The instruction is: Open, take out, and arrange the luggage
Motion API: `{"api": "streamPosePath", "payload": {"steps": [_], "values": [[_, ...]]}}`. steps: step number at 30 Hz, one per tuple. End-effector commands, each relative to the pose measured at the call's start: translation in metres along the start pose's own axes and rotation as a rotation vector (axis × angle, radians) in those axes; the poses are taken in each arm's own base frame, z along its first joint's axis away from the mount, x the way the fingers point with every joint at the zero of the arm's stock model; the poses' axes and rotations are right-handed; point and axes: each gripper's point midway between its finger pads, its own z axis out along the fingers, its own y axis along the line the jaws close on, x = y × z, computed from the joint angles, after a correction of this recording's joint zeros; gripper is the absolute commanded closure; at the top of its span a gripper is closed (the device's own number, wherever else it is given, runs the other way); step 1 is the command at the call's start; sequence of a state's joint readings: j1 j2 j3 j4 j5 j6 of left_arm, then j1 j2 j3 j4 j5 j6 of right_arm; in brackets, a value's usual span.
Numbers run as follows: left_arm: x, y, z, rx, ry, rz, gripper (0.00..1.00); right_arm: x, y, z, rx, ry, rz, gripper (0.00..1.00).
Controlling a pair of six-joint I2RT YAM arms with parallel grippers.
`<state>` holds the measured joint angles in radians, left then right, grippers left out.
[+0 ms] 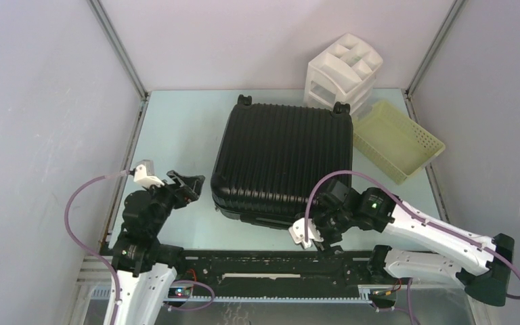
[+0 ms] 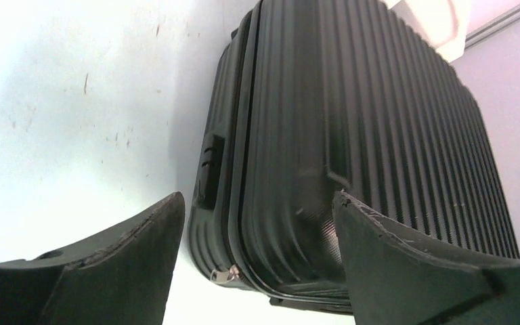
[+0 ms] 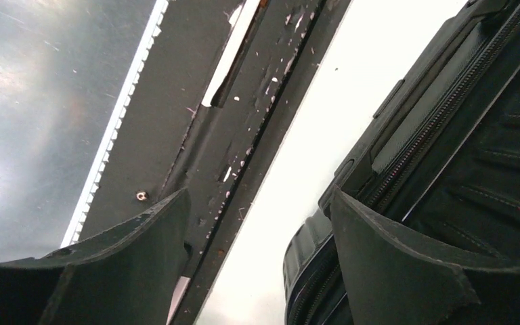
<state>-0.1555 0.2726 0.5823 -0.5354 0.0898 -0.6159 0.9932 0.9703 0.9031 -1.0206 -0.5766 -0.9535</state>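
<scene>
Left wrist view showed the left hand (image 2: pixel 257 203) spread wide, the ribbed black hard-shell suitcase (image 2: pixel 352 135) just ahead; right hand (image 3: pixel 257 200), likewise wide, hung beside its zipper (image 3: pixel 440 125).

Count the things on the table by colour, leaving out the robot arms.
Black: 1, the luggage
White: 1, the drawer organizer
Pale yellow: 1, the basket
Total: 3

The large black ribbed hard-shell suitcase (image 1: pixel 281 162) lies flat and closed on the pale table (image 1: pixel 176 135), its small wheels at the far edge.
</scene>
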Motion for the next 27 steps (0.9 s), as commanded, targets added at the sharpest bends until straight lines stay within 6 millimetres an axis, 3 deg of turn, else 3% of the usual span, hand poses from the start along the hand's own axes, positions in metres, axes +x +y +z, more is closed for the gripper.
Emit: {"api": "streamPosePath", "payload": {"steps": [1,8,12,15,21,26,27], "values": [[0.017,0.003,0.005,0.014,0.021,-0.114,0.19,-0.010,-0.040,0.010,0.172,0.035,-0.053,0.17],[0.044,0.037,0.017,-0.106,0.014,-0.289,0.28,-0.029,-0.037,0.042,0.184,0.062,-0.110,0.27],[0.051,0.044,0.020,-0.124,0.006,-0.340,0.29,-0.035,-0.014,0.052,0.093,0.089,-0.157,0.27],[0.058,0.049,0.022,-0.139,0.019,-0.344,0.39,-0.040,-0.004,0.058,0.057,0.079,-0.161,0.27],[0.083,0.071,0.030,-0.228,0.060,-0.430,0.47,-0.048,-0.058,0.078,0.360,0.137,-0.068,0.37],[0.100,0.086,0.028,-0.305,0.072,-0.524,0.48,-0.046,-0.076,0.085,0.511,0.147,-0.059,0.40],[0.101,0.089,0.026,-0.323,0.070,-0.542,0.52,-0.043,-0.080,0.085,0.540,0.151,-0.057,0.41]]}}
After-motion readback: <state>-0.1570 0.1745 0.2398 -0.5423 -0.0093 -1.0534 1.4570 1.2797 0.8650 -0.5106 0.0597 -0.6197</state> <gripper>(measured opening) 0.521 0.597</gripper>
